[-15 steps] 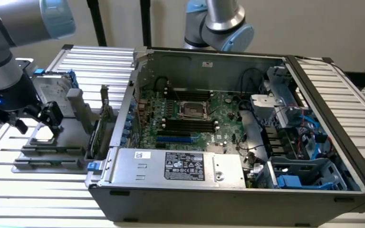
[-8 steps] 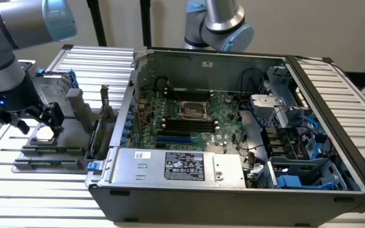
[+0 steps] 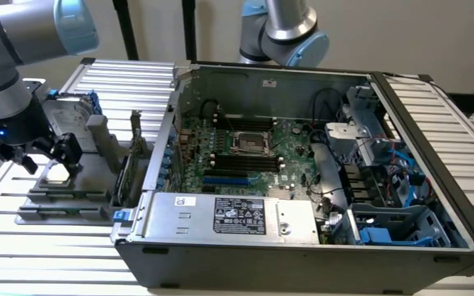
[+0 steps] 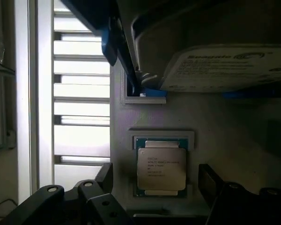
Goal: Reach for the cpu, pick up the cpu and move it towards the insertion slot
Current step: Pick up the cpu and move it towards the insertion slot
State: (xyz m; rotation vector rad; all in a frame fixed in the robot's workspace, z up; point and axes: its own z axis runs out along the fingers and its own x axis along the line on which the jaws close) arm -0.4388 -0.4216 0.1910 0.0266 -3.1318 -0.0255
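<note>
Gripper (image 4: 157,173): wide open, empty, fingers either side above the cpu (image 4: 161,168).
Cpu: flat in its recess on the grey holder (image 4: 234,126), near the hard drive (image 4: 225,65).
Insertion slot (image 3: 248,142): well apart, inside the case (image 3: 245,71).
Reach: stay centred and descend square; rim clearance seems tight, hard to judge.

The table (image 3: 47,259) is a bed of pale metal slats (image 4: 82,133) with dark gaps between them. An open computer case (image 3: 286,262) lies on it, taking up the middle and the exterior view's right, with its long dark wall close to the near edge. Just beside the case, towards the table's edge at the exterior view's left, a flat grey tray (image 3: 64,200) rests on the slats. Bare slats show between the tray and the near edge.
</note>
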